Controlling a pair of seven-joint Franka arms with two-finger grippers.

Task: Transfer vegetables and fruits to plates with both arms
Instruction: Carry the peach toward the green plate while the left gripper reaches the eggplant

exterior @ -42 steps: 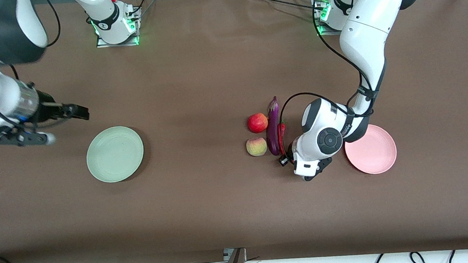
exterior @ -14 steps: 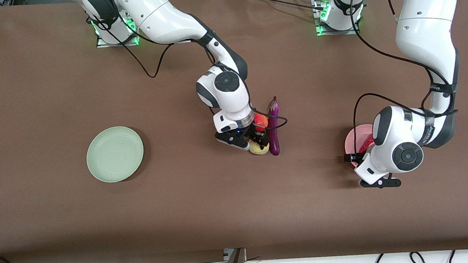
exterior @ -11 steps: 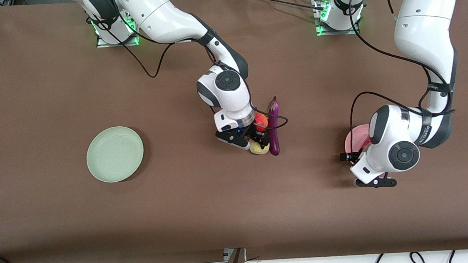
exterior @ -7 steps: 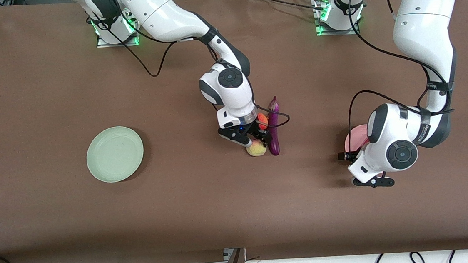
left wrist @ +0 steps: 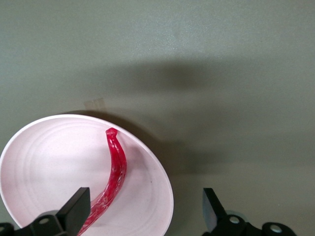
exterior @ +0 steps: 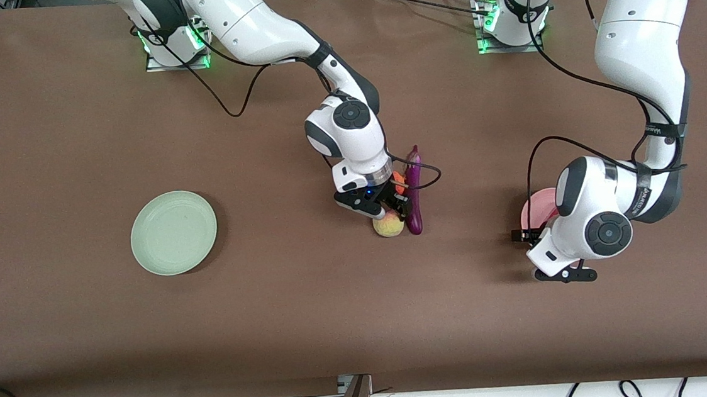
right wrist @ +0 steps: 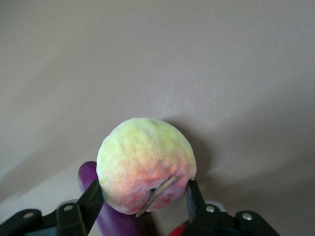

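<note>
We go across the front view from the right arm's end. The pale green plate (exterior: 174,233) sits bare on the desk (exterior: 87,345), well apart from the produce.

Mid-desk, the right gripper (exterior: 392,207) is down over the cluster, jaws clamped on the peach (right wrist: 145,165), one finger on each flank at its widest part. The peach (exterior: 388,226) looks to be on the desk or barely off it; we cannot tell which. It touches the eggplant (exterior: 414,190), and the red fruit (exterior: 397,180) lies just farther from the front camera, mostly hidden by the wrist. We judge the peach light, round and firm-skinned, so a grip across the middle suits it, but a smooth curved skin could roll or slip between narrow pads. The eggplant looks glossy, long and heavier; take it near mid-length so it does not tip.

Toward the left arm's end, the left gripper (left wrist: 145,216) hangs over the edge of the pink plate (left wrist: 39,147), jaws wide apart and holding nothing. The chili pepper (left wrist: 111,179) lies in that plate. This arm waits.
</note>
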